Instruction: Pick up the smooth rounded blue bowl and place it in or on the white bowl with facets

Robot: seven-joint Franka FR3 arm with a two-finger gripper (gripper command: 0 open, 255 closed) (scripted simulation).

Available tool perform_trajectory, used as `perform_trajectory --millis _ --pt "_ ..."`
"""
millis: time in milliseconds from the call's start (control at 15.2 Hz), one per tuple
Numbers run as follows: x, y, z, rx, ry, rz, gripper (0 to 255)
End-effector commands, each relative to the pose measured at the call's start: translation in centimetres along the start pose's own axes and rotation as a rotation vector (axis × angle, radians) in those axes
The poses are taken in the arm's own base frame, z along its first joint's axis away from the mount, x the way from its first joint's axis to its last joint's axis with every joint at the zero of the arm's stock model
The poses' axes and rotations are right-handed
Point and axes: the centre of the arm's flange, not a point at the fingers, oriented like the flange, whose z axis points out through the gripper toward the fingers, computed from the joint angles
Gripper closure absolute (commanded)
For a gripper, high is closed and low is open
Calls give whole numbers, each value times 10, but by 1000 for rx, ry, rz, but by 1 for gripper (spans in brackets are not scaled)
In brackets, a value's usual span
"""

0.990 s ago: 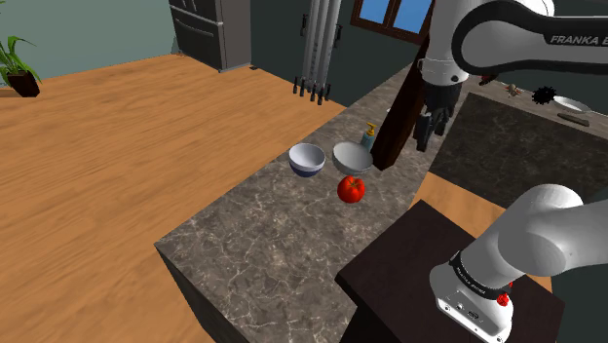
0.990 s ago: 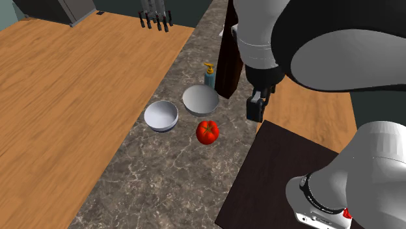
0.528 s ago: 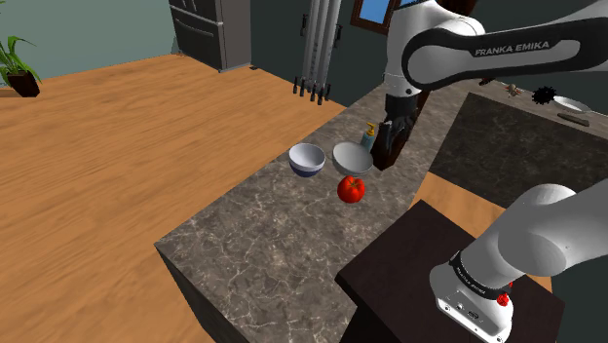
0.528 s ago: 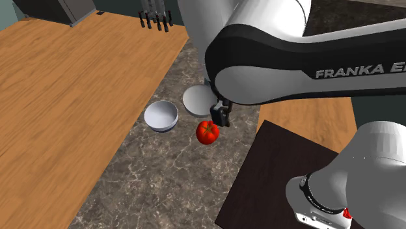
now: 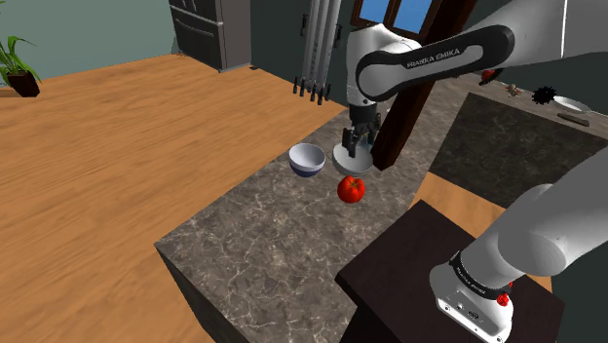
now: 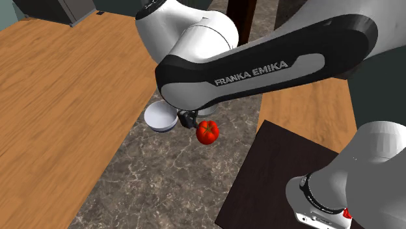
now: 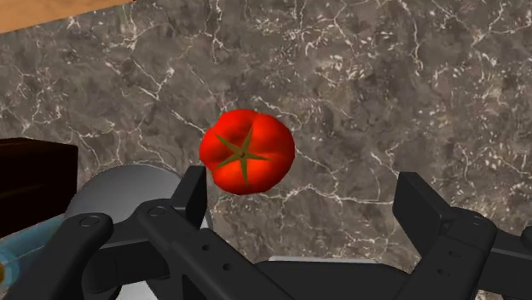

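Over the grey marbled stone counter (image 5: 253,234), the white Franka arm (image 5: 429,60) has swung across, bringing its black gripper (image 7: 303,175), fingers wide apart and empty, near the pale blue rounded bowl (image 5: 307,159), which sits untouched beside the grey-white bowl (image 7: 128,183), though it hovers above the red tomato (image 7: 247,151).

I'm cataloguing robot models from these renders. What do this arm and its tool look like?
A glossy white arm with dark joint sections. One dark section carries white FRANKA EMIKA lettering. The base collar has a small red button. The tool is all black, with two blocky fingers.
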Motion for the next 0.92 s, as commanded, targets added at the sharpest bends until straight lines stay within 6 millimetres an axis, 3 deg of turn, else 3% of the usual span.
perform_trajectory --millis 0,858 --pt "23 -5 11 4 1 3 0" --pt "177 -43 73 27 4 19 0"
